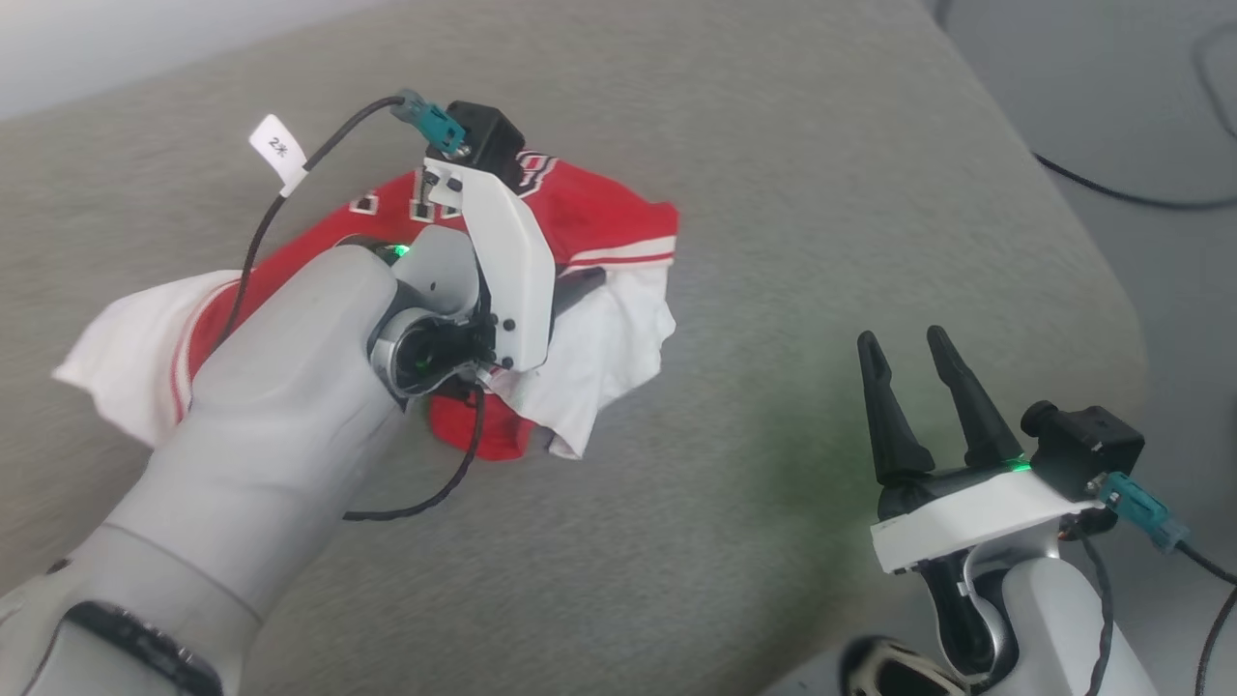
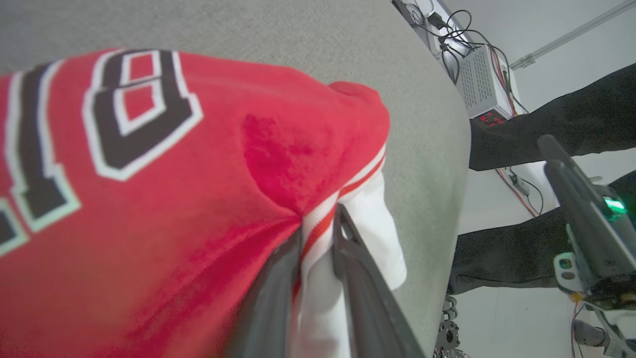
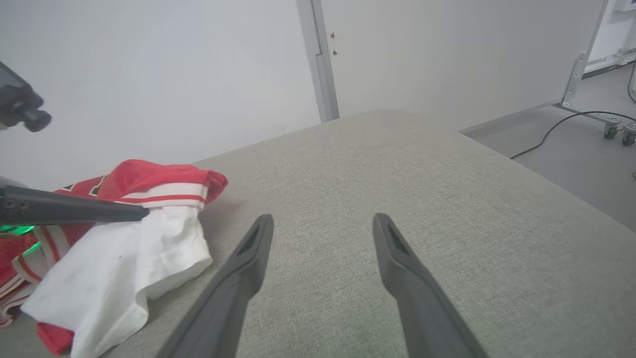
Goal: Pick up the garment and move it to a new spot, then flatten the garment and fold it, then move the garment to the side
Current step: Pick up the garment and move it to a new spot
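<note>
One crumpled red-and-white garment (image 1: 618, 215) pinched at its trim by the left gripper (image 2: 319, 223); right gripper (image 3: 323, 219) wide

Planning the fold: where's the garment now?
Head view: the garment lies crumpled left of centre on the grey cushion, pinched by the left gripper.

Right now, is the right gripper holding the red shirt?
No, the right gripper is open above the grey surface, apart from the garment.

A white tag (image 1: 277, 147) on a black cable (image 1: 259, 242) is showing "2" and an unclear mark. The garment (image 2: 208, 209) is displaying a black, white-outlined "8" or "B". A grey box (image 2: 481, 82) is glowing with red digits too small to read.
</note>
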`<state>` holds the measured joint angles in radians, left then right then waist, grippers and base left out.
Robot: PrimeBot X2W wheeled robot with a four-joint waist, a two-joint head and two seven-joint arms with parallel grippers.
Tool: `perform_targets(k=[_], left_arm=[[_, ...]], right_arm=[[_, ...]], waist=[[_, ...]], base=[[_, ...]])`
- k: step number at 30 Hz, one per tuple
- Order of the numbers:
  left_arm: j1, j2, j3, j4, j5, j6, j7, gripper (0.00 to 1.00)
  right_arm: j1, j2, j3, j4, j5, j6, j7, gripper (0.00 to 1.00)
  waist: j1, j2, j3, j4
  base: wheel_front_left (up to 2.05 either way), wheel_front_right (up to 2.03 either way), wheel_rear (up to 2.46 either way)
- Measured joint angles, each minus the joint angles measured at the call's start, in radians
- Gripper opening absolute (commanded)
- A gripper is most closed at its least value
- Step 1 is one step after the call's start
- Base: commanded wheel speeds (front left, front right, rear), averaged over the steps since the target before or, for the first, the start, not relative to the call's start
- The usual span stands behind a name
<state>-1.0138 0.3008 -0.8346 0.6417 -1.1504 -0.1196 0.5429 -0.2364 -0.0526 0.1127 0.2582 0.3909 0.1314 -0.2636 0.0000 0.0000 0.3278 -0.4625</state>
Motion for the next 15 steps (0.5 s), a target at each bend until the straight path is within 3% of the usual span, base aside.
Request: perform_targets(k=[9,13,15], left_arm=[[-0.079,-0.053,-0.08,0.207,0.066,-0.009,-0.03,0.0],[-0.117,-0.051,-0.134,0.234,0.086,-0.013,-0.02,0.0],[-0.14,-0.032,-0.206,0.218,0.111,-0.013,-0.012,0.02]], right_arm=[[0.008,0.0,-0.004,-0.005,0.061,0.0,0.0,1.0],[0.007,0.0,-0.006,-0.02,0.076,0.0,0.0,1.0],[0.007,0.001,-0.006,-0.023,0.082,0.0,0.0,1.0]], waist=[[0.0001,0.0,0.082,-0.105],[0.0,0.0,0.113,-0.116],[0.0,0.0,0.124,-0.12]], base=[[0.0,0.0,0.0],[0.0,0.0,0.0],[0.0,0.0,0.0]])
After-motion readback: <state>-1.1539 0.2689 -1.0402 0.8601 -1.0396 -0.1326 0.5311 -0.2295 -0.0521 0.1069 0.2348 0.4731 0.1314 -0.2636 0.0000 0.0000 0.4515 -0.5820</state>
